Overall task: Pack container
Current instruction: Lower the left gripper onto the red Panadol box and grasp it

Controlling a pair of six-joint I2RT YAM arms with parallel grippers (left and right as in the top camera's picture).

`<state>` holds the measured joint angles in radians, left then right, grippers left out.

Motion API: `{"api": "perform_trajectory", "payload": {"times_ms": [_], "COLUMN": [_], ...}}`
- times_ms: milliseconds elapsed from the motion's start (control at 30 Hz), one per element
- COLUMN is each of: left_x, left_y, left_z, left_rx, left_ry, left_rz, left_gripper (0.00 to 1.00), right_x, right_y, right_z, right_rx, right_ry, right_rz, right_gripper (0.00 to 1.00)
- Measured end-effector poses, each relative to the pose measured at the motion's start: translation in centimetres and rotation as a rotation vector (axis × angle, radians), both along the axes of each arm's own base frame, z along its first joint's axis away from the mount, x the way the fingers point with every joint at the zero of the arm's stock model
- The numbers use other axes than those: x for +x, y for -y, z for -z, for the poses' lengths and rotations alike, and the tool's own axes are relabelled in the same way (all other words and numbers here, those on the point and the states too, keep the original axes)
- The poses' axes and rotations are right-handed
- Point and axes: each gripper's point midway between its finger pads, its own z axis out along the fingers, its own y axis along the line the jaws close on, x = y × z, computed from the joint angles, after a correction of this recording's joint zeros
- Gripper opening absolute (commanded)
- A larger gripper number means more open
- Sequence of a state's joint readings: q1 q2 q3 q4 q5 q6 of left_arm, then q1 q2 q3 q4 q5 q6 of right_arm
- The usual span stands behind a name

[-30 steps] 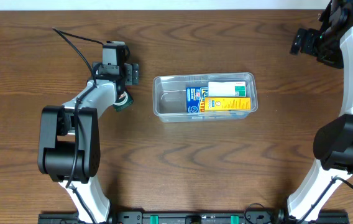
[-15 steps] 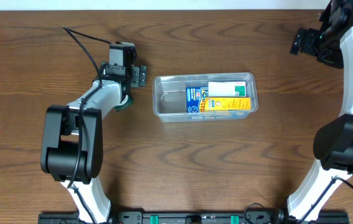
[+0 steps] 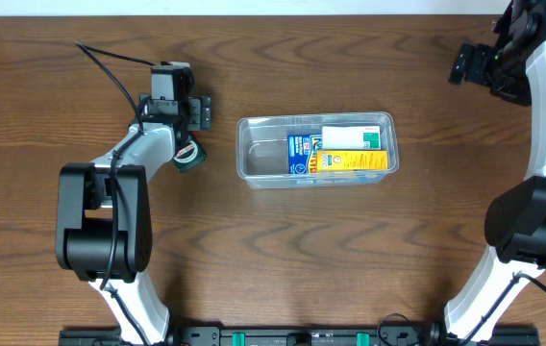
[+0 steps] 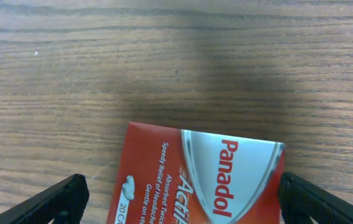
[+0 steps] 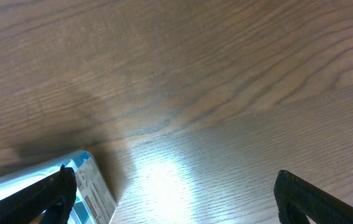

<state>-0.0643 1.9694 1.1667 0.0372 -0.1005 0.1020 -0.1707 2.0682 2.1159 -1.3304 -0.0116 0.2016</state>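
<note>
1. Overhead: the container (image 3: 254, 154) sits mid-bench (image 3: 273, 250), its long sides running 9 to 3 o'clock. A blue box (image 3: 302, 154), a yellow box (image 3: 350, 161) and a white-and-green box (image 3: 355, 136) fill its 3 o'clock half, and the 9 o'clock end is bare.
2. Same view: my left fingers (image 3: 202, 104) hover at the tub's 9 o'clock, near but apart. The right fingers (image 3: 459, 65) are up at 2 o'clock, well apart.
3. Left wrist: the fingers are spread wide and hold nothing. They straddle a red Panadol box (image 4: 201, 180) lying flat.
4. Right wrist: the fingers are wide and empty over bare wood. There is a blue-printed corner at 7 o'clock, though I can't tell what it belongs to.
5. My read: the tub looks thin, light and slick, and likely to flex, so I'd pinch its rim at the bare end. The carton is light — grip its long edges.
</note>
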Motion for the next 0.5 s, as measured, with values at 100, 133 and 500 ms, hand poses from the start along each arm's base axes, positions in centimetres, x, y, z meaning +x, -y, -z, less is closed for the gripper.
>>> {"api": "perform_trajectory", "payload": {"times_ms": [100, 133, 500], "left_x": [0.19, 0.23, 0.24], "left_y": [0.34, 0.41, 0.53], "left_z": [-0.13, -0.15, -0.15], "left_rx": [-0.009, -0.01, 0.009], "left_ry": [0.008, 0.01, 0.006], "left_rz": [0.018, 0.02, 0.053], "left_gripper": [0.98, 0.98, 0.98], "right_x": [0.0, 0.0, 0.0], "right_y": [0.0, 0.0, 0.0], "right_z": [0.0, 0.0, 0.0], "right_rx": [0.0, 0.0, 0.0], "right_ry": [0.0, 0.0, 0.0], "right_rz": [0.0, 0.0, 0.0], "right_gripper": [0.99, 0.99, 0.99]}}
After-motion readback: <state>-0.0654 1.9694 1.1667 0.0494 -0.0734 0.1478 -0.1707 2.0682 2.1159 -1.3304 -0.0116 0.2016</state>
